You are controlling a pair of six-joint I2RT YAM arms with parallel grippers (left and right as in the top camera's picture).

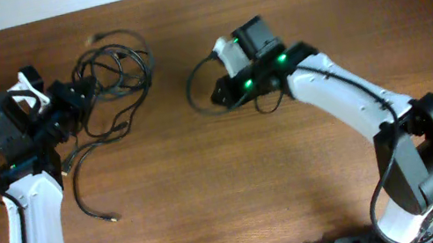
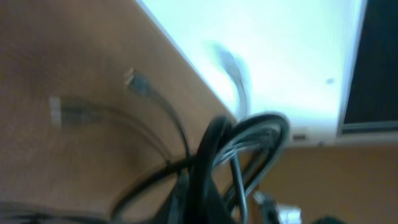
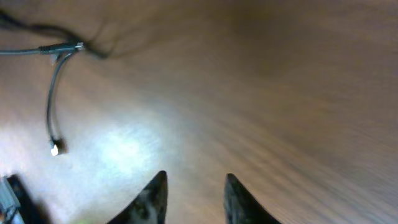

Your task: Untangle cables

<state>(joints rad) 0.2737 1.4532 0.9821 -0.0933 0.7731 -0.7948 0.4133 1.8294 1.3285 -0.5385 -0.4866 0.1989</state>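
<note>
Overhead, my left gripper (image 1: 77, 100) is clamping the tangled black cables (image 1: 113, 68) at the far-left end of the table (image 1: 237, 189). Only its wrist camera is catching their blurred loops rising close. My right gripper (image 3: 194, 198) is hanging parted and empty, arm bending inward at the elbow.

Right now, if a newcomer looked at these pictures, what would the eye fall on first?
First, the black tangle of cables at the far left of the table, with the left gripper shut on its edge. Next, the right gripper hovers open over bare wood near the middle, holding nothing. One loose end trails toward the near side.
</note>
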